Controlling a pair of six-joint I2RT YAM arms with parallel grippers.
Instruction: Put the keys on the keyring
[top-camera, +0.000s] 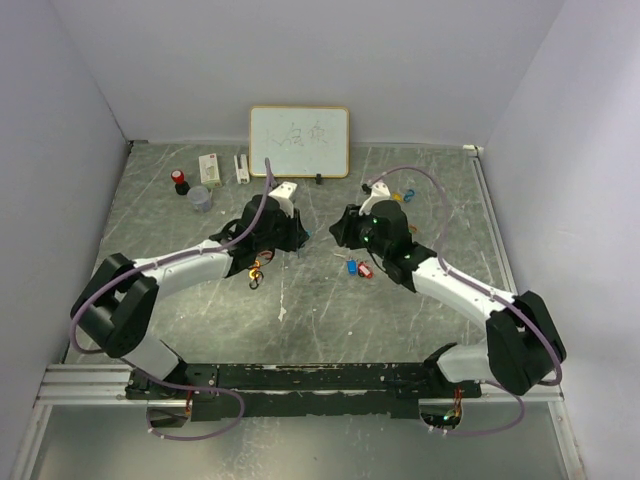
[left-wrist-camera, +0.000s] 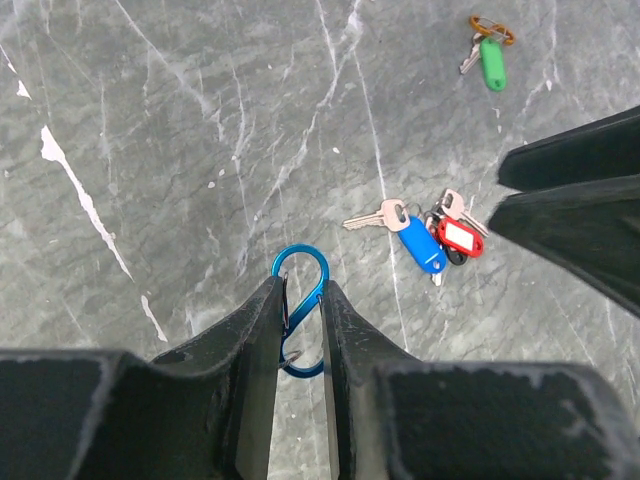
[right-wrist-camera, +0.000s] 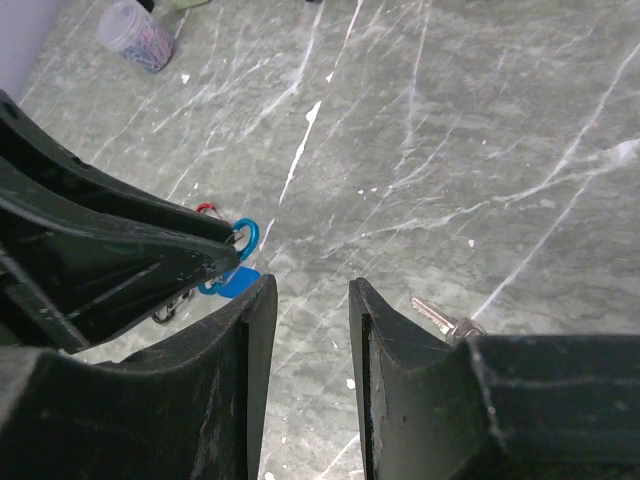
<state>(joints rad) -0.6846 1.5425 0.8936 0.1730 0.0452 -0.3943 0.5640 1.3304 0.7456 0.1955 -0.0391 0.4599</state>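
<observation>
My left gripper (left-wrist-camera: 301, 288) is shut on a blue S-shaped carabiner keyring (left-wrist-camera: 300, 262) and holds it above the table; it sits mid-table in the top view (top-camera: 300, 235). Keys with a blue tag (left-wrist-camera: 420, 243) and a red tag (left-wrist-camera: 460, 238) lie together on the table to its right. A key with a green tag (left-wrist-camera: 492, 65) lies farther off on an orange clip (left-wrist-camera: 492, 28). My right gripper (right-wrist-camera: 311, 287) is open and empty, facing the left one. In the right wrist view the keyring (right-wrist-camera: 245, 238) shows with a blue tag (right-wrist-camera: 238, 282) just below it; whether they are joined is unclear.
A whiteboard (top-camera: 299, 141) leans on the back wall. A red-capped item (top-camera: 180, 180), a small cup (top-camera: 199, 197) and white boxes (top-camera: 211, 165) stand at the back left. A bare metal key (right-wrist-camera: 440, 318) lies beside my right finger. Walls close in both sides.
</observation>
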